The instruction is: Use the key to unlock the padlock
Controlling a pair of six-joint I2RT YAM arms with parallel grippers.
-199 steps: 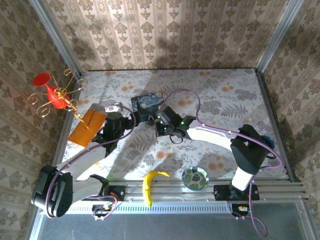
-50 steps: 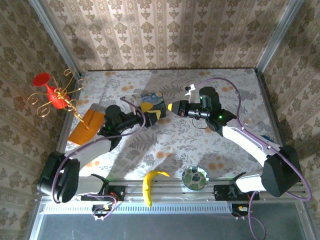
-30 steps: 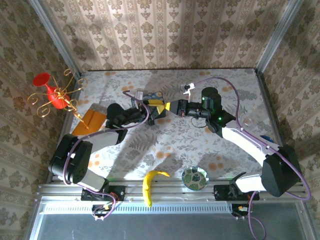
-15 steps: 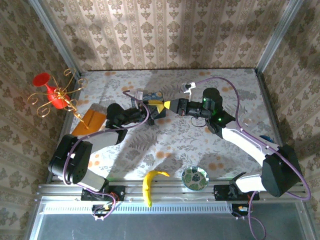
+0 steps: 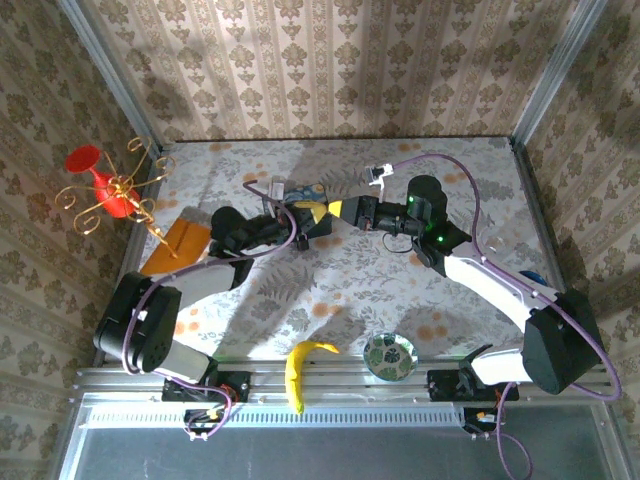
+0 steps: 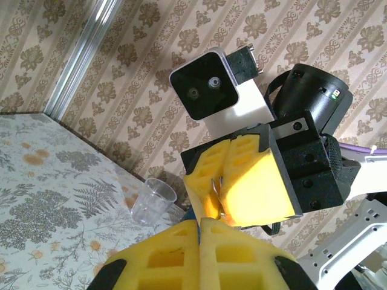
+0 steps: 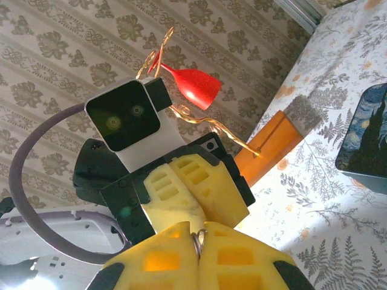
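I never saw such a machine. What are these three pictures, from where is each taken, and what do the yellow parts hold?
Two robot arms are bolted to a table. One picture looks down from above; the other two come from wrist cameras, each facing the other arm. The yellow blocks are fingers. The left gripper is shut; the right gripper is shut on a small metal ring. On the table lie a blue painted box, an orange block, a small bowl and, at the near edge, a banana.

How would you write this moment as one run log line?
left fingers: shut | right fingers: shut on silvery metal piece | pose: tips facing, close together, by blue box | unlock: not confirmed
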